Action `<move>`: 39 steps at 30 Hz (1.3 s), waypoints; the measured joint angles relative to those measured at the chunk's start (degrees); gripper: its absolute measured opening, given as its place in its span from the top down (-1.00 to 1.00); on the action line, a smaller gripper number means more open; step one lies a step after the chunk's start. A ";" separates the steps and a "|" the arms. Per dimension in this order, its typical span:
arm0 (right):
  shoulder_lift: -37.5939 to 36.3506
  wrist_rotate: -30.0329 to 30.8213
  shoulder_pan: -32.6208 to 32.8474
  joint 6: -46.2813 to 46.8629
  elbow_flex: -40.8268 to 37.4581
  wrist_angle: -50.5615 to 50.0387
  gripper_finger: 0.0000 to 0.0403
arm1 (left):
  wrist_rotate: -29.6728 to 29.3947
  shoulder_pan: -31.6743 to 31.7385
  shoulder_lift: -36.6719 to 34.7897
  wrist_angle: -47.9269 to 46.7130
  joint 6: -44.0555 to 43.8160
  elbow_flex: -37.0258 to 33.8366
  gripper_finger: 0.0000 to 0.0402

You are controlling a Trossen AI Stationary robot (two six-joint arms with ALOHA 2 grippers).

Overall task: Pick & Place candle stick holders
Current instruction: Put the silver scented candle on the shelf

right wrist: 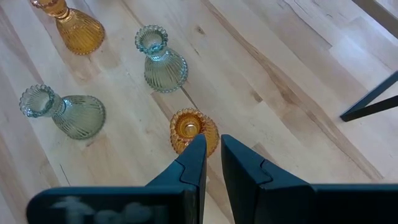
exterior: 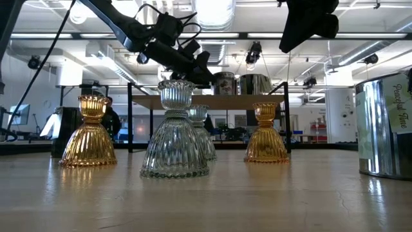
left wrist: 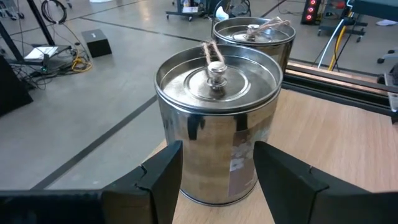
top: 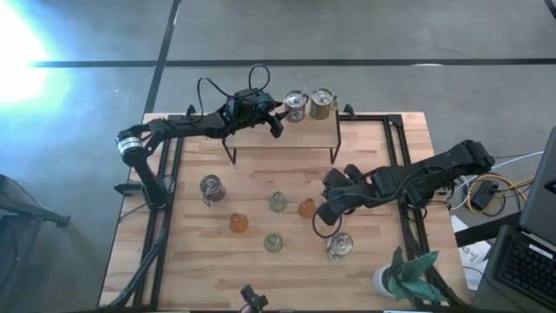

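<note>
On the raised shelf, the left gripper (left wrist: 214,177) faces a silvery can holder (left wrist: 217,118) with parted fingers, apparently not clamped; withdraw straight back. The right gripper (right wrist: 212,163), clenched empty, hovers over an amber holder (right wrist: 193,130).

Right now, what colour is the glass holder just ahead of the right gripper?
Amber-orange glass holder, ribbed; clearest in the right wrist view.

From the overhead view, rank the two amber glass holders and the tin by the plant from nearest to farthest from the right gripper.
From the right gripper:
1. Amber holder, right beside it toward the table's middle.
2. Silvery tin, toward the white pot.
3. Other amber holder, farther out toward the left arm's side.
</note>
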 joint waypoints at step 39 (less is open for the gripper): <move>0.00 -0.05 0.00 0.90 0.00 0.32 0.79 | -2.32 0.17 -9.40 -21.20 2.39 2.91 0.00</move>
